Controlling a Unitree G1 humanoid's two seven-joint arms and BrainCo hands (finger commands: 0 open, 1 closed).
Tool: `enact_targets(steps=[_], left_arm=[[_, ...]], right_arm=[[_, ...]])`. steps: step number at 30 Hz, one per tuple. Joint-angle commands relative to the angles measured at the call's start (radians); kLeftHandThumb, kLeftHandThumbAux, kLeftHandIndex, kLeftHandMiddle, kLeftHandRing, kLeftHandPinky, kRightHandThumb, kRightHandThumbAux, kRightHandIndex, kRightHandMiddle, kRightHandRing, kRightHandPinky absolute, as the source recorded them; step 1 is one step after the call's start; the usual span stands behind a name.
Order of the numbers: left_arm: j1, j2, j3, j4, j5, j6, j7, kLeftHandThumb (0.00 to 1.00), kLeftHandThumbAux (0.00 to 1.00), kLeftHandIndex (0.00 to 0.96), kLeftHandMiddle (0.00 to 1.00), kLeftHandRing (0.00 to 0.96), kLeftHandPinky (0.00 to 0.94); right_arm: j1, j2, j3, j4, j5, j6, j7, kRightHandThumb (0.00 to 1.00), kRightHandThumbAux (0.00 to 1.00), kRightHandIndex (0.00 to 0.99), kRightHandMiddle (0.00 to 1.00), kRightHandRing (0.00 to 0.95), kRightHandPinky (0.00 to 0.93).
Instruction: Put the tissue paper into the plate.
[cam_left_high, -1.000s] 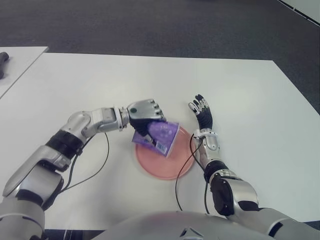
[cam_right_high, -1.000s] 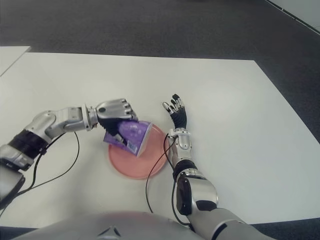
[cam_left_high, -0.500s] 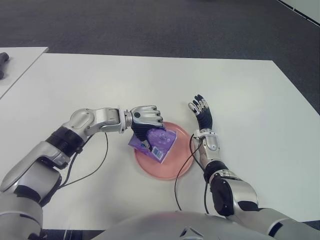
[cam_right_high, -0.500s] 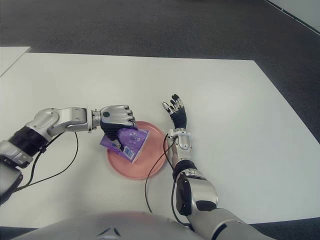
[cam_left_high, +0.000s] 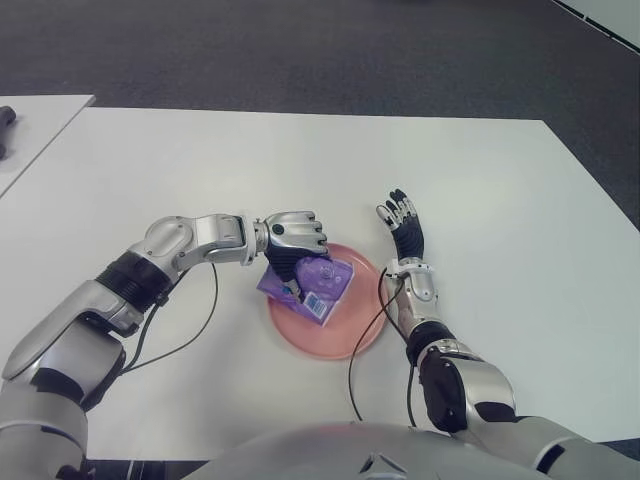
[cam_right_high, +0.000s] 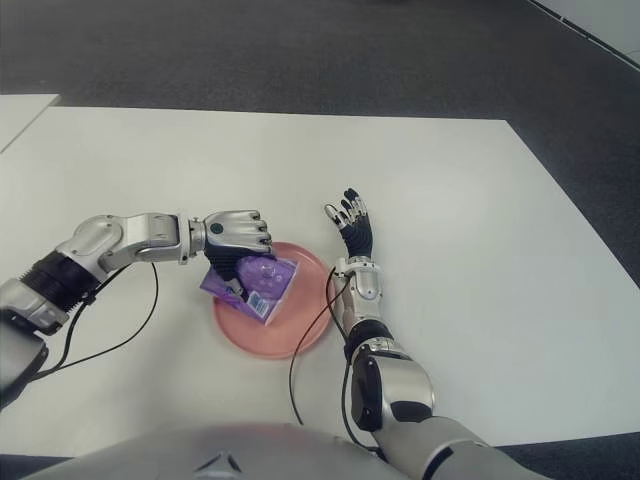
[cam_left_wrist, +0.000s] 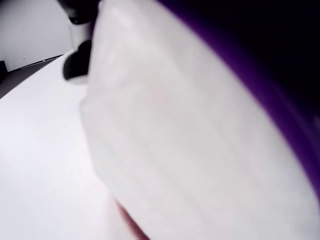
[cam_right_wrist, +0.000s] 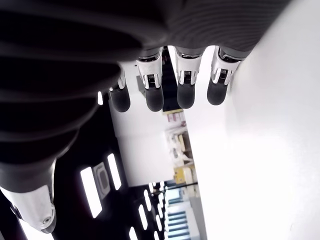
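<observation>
- My left hand is clenched over the tissue paper, a purple pack hanging just under its fingers.
- The pack sits low over the far-left part of the pink plate; I think its lower edge touches the plate, though the left wrist view is filled by the pack and won't confirm it.
- Its long axis runs slantwise from under my palm toward the plate's middle, away from my left wrist.
- My right hand shows just beyond the plate's right rim, fingers released and straight, holding nothing.
- The left hand is the nearer one; letting go looks like what remains.
</observation>
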Motion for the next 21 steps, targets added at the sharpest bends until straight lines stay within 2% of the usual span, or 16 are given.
enact_targets(steps=[1, 3, 5, 6, 7, 10, 11, 14, 21], left_arm=[[0.059, -0.047, -0.133, 0.196, 0.199, -0.003, 0.315, 0.723, 0.701, 0.437, 0.744, 0.718, 0.663], [0.040, -0.055, -0.157, 0.239, 0.227, -0.025, 0.431, 0.713, 0.703, 0.434, 0.716, 0.685, 0.630], [0.018, -0.047, -0.164, 0.242, 0.233, -0.050, 0.483, 0.701, 0.704, 0.430, 0.676, 0.635, 0.568], [0.007, -0.044, -0.171, 0.247, 0.237, -0.055, 0.503, 0.559, 0.659, 0.400, 0.571, 0.525, 0.464], [-0.001, -0.039, -0.177, 0.250, 0.247, -0.048, 0.511, 0.463, 0.631, 0.380, 0.502, 0.454, 0.396], [-0.021, -0.036, -0.200, 0.269, 0.270, -0.035, 0.547, 0.234, 0.577, 0.229, 0.261, 0.198, 0.137], [-0.023, -0.039, -0.207, 0.281, 0.274, -0.022, 0.546, 0.211, 0.572, 0.214, 0.238, 0.172, 0.111], [-0.020, -0.046, -0.223, 0.307, 0.272, 0.006, 0.545, 0.073, 0.537, 0.087, 0.107, 0.047, 0.029], [-0.003, -0.073, -0.230, 0.362, 0.222, 0.012, 0.586, 0.019, 0.544, 0.013, 0.045, 0.003, 0.002]], right_arm=[[0.115, 0.019, -0.008, 0.065, 0.019, 0.084, -0.013, 0.164, 0.638, 0.100, 0.105, 0.075, 0.094], [0.117, 0.018, -0.008, 0.064, 0.019, 0.085, -0.011, 0.158, 0.637, 0.099, 0.105, 0.075, 0.097], [0.117, 0.017, -0.007, 0.064, 0.018, 0.085, -0.010, 0.150, 0.639, 0.101, 0.107, 0.076, 0.100], [0.118, 0.017, -0.006, 0.065, 0.017, 0.085, -0.010, 0.147, 0.642, 0.103, 0.107, 0.077, 0.099], [0.117, 0.016, -0.005, 0.065, 0.016, 0.085, -0.010, 0.144, 0.644, 0.105, 0.108, 0.077, 0.099], [0.117, 0.016, -0.004, 0.066, 0.015, 0.085, -0.010, 0.142, 0.648, 0.108, 0.108, 0.076, 0.097], [0.115, 0.015, -0.004, 0.068, 0.015, 0.089, -0.010, 0.142, 0.649, 0.108, 0.108, 0.076, 0.097], [0.109, 0.012, -0.006, 0.074, 0.017, 0.100, -0.007, 0.138, 0.666, 0.109, 0.096, 0.066, 0.084], [0.099, 0.006, -0.006, 0.083, 0.016, 0.113, -0.004, 0.115, 0.698, 0.097, 0.065, 0.040, 0.067]])
